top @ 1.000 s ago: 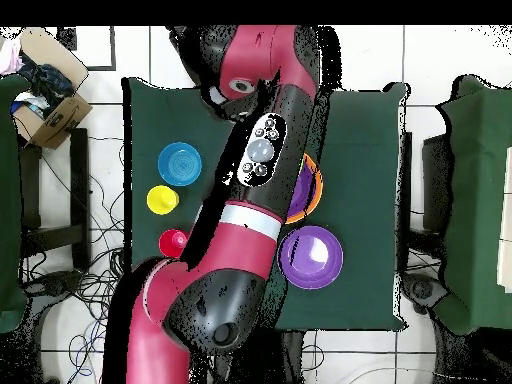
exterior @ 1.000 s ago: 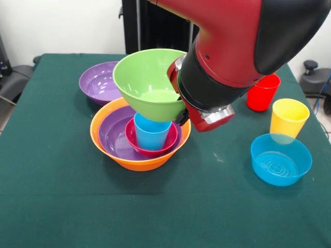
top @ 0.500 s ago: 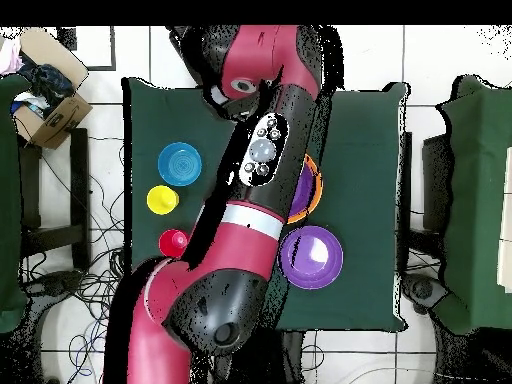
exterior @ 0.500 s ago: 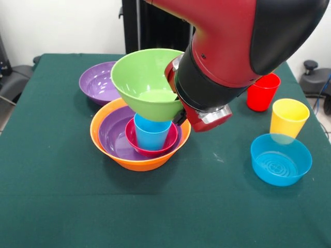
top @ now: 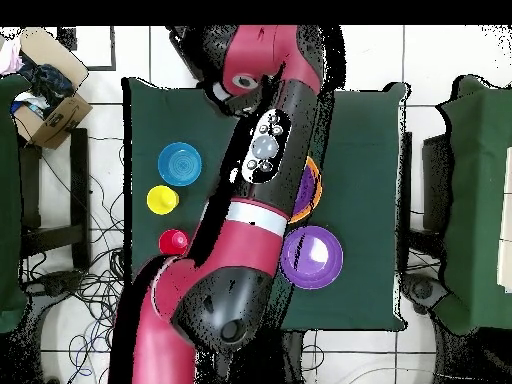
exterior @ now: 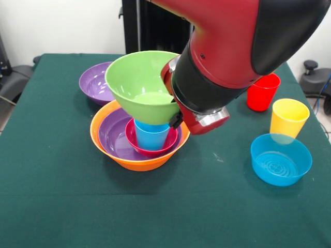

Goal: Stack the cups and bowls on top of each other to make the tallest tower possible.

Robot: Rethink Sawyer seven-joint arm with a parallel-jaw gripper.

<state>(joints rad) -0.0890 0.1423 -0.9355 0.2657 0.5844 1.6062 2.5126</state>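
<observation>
1. The lime green bowl (exterior: 144, 85) hangs tilted above the tower (exterior: 139, 137), its bottom right over the blue cup (exterior: 151, 135). Since a second ago it has slid a little toward the front view's left and tipped further.
2. The claw (exterior: 175, 120) is mostly hidden behind the bowl's right side and the arm's wrist. It seems clamped on the bowl's rim, but I cannot tell for sure.
3. The tower stands on the green counter (exterior: 62, 175): large orange bowl (exterior: 135, 161), purple bowl (exterior: 115, 138), small pink-red bowl (exterior: 153, 150), then the blue cup, unchanged.
4. A second purple bowl (exterior: 96, 81) sits behind, unmoved.
5. At the front view's right stand the red cup (exterior: 262, 93), yellow cup (exterior: 288, 118) and small blue bowl (exterior: 281, 159), as before.
6. In the overhead view the arm (top: 262, 200) covers most of the tower.
</observation>
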